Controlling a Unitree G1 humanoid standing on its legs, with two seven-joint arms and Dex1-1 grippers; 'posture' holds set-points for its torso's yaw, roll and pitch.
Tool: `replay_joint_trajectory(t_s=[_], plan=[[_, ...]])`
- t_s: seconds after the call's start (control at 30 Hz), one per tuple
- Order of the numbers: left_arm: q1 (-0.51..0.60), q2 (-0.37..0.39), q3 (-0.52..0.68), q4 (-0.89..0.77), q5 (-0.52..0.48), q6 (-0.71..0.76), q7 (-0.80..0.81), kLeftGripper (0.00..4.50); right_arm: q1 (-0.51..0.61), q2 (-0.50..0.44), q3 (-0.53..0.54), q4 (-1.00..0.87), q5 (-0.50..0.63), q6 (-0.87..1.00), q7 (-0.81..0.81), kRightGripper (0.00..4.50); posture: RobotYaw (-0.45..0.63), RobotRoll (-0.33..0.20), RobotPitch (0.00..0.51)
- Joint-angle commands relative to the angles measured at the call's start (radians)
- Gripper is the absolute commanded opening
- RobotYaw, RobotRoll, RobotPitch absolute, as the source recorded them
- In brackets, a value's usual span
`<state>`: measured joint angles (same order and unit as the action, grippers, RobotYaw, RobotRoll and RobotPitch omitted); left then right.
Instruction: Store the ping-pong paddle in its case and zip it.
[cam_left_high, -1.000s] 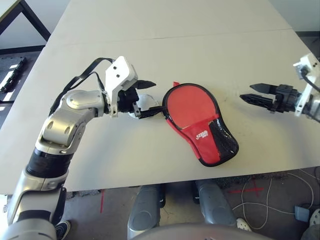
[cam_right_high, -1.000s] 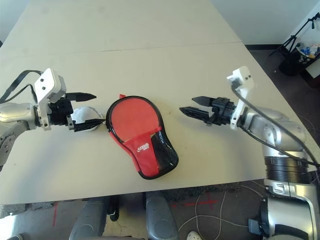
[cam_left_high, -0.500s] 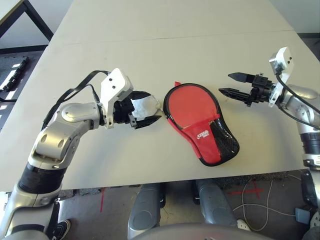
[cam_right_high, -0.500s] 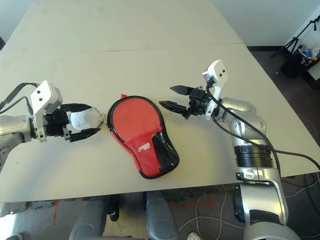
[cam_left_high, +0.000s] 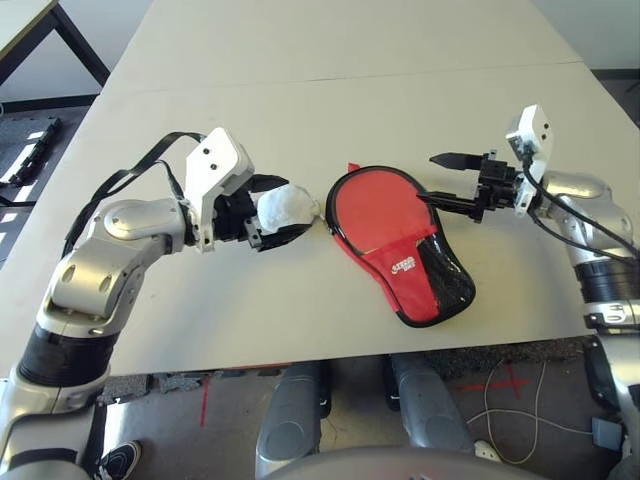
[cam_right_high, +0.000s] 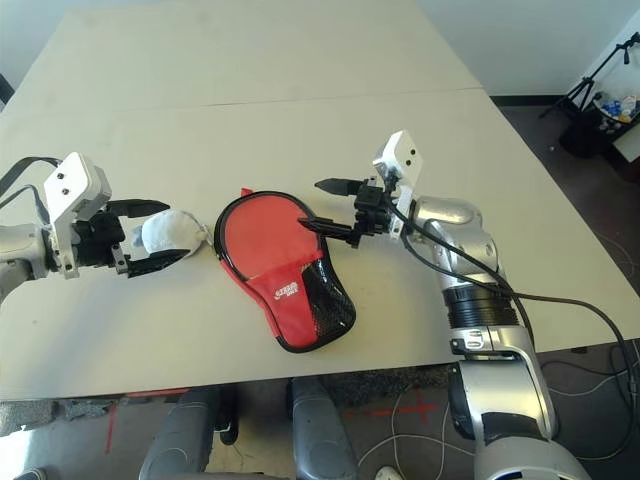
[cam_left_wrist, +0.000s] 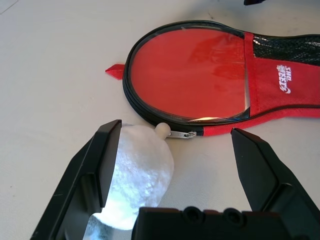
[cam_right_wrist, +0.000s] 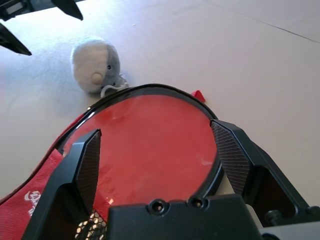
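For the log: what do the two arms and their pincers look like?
Both arms are silver metal with black ribbed joint bands. Each wrist carries a white camera block with a black cable looping back along the arm. The left pincer and right pincer each have two black tapered fingers; their inner pads are finely textured.

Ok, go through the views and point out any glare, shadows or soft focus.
Left wrist view: a bright glint on the case near the zipper, and the soft ball is washed out white at its lower end. Right wrist view: the end effector's own fingers look soft up close, and the ball casts a faint shadow on the table. Left eye view: even light, with soft shadows under the arms.
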<state>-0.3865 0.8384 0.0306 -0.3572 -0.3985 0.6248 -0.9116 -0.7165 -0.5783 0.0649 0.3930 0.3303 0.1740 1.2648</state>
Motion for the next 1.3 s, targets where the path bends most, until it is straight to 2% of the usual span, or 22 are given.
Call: replay_joint_trajectory(t_s=[0.03,0.53,0.87,1.3], plan=[[-0.008,0.008,-0.022,0.016,0.013,-0.009,-0.011,4.50,-0.026,0.011,0.037,0.042,-0.040,-0.038,0.042,4.47,0.01,0.000,0.175],[-0.070,-0.001,-0.089,0.119,0.068,-0.063,-0.045,4.50,-0.058,0.054,0.091,0.130,-0.117,-0.113,0.091,4.47,-0.01,0.000,0.191],[-0.136,-0.018,-0.148,0.246,0.157,-0.125,-0.051,4.50,-0.050,0.065,0.137,0.173,-0.194,-0.164,0.098,4.47,-0.02,0.000,0.188],[-0.190,-0.004,-0.208,0.353,0.252,-0.012,-0.070,4.50,-0.040,0.070,0.134,0.161,-0.203,-0.146,0.094,4.47,-0.02,0.000,0.198]])
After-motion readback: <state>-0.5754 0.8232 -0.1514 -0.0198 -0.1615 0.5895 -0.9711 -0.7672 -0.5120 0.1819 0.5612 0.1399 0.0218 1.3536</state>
